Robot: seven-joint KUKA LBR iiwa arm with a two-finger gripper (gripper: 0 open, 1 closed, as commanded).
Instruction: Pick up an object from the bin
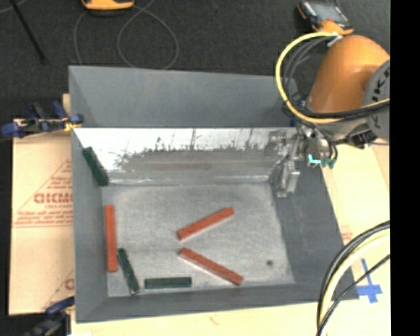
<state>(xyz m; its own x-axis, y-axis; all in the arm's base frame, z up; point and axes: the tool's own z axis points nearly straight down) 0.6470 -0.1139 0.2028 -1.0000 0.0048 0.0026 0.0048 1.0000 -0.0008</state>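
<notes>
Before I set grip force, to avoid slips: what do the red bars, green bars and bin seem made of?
Red bars: matte, straight; painted wood or plastic, unclear which. Green bars: same look, darker. Bin: bare grey metal, back wall showing dull streaked sheen.

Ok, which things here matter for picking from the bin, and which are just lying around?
For the job: grey bin; red bar at centre; red bar below it; red bar by the left wall; green bar in the back-left corner; green bar front-left; green bar along the front.
Lying about: looped cable; orange-and-black device, both outside behind the bin.
</notes>
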